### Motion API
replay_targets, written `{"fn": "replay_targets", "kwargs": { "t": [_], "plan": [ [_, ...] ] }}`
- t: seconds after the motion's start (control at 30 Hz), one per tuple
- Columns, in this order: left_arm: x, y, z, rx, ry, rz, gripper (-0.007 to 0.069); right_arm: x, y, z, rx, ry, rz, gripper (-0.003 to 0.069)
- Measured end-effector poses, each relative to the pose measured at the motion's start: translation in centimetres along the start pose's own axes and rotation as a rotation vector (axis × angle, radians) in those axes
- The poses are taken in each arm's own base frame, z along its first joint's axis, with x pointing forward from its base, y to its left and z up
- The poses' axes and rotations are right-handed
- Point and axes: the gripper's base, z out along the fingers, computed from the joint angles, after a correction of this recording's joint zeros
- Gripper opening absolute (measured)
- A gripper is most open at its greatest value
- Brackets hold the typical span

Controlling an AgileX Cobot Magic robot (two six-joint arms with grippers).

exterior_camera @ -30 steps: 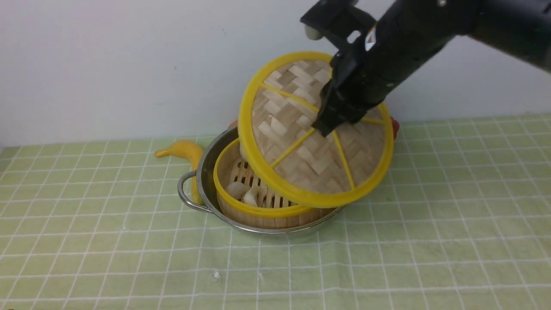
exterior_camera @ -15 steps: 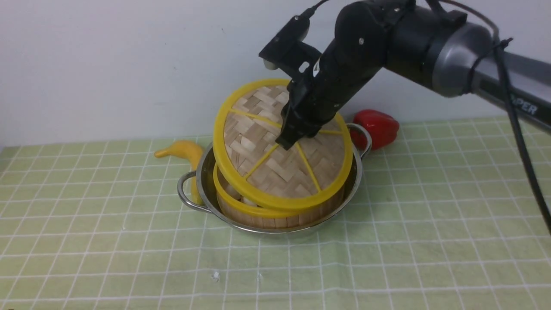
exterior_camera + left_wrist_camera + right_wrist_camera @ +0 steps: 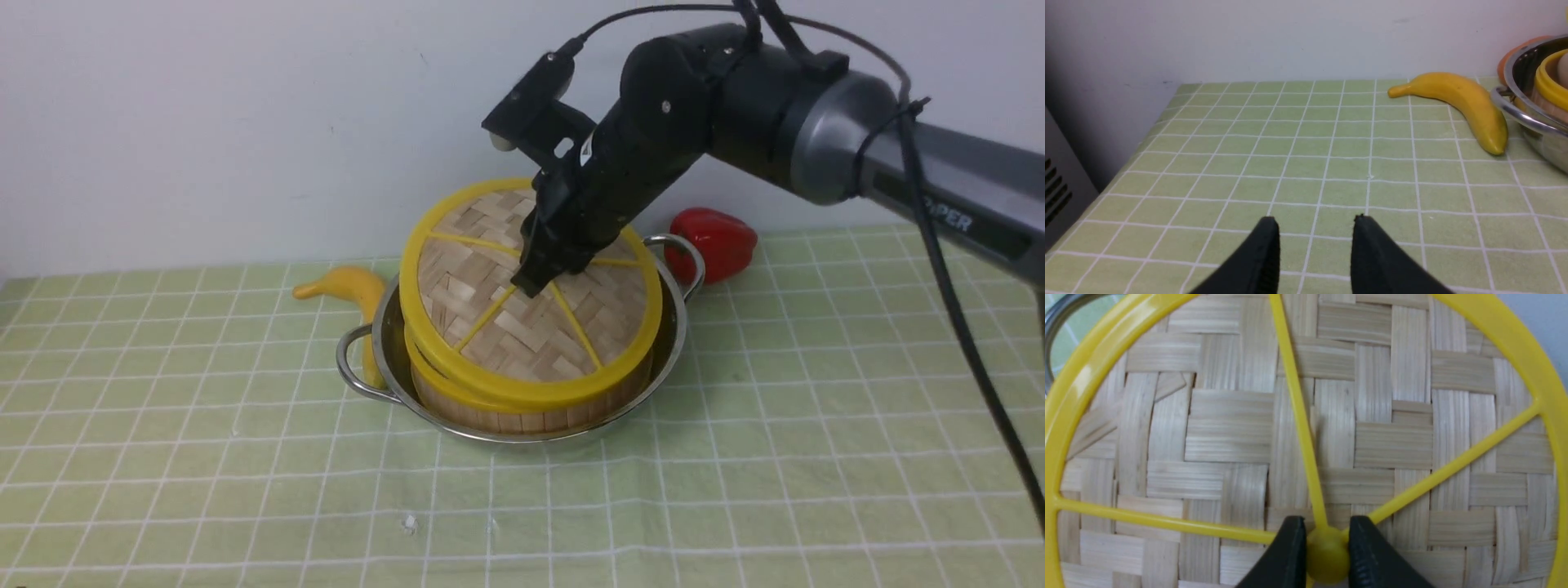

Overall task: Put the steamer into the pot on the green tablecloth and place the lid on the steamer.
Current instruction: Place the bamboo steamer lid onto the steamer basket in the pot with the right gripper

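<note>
As hand [image 3: 530, 284] (right) pinches knob [image 3: 1327, 555], lid [image 3: 522, 331] sits beneath

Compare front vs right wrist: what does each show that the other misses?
Front only: steamer, banana, red pepper, the pot whole. Right wrist only: knob pinched between the fingers. Both: lid, right gripper, a bit of pot handle, some cloth.

Even, soft overhead light; faint shadows; sharp frames; dim corner in left wrist view.
</note>
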Motion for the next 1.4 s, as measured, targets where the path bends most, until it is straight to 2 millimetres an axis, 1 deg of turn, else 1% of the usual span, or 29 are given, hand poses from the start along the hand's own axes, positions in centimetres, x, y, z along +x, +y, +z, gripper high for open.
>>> {"fn": "replay_targets", "kwargs": {
  "t": [0.1,0.23,0.53,1.07,1.27,1.4],
  "plan": [
    [0.0,0.0,0.0,0.000,0.000,0.000,0.0243,0.1,0.0,0.8,0.001,-0.005,-0.011,0.0146],
    [0.0,0.0,0.0,0.000,0.000,0.000,0.0243,0.3,0.0,0.9,-0.002,0.004,-0.010,0.0146],
    [0.0,0.0,0.0,0.000,0.000,0.000,0.0243,-0.5,0.0,-0.9,0.009,-0.032,-0.013,0.0146],
    [0.0,0.0,0.0,0.000,0.000,0.000,0.0243,-0.8,-0.1,-1.0,0.013,-0.062,-0.007,0.0146],
    [0.0,0.0,0.0,0.000,0.000,0.000,0.0243,-0.7,0.0,-0.7,0.001,-0.059,0.004,0.0146],
    [0.0,0.0,0.0,0.000,0.000,0.000,0.0243,-0.4,0.2,0.1,-0.020,-0.041,0.018,0.0146]
  ]
}}
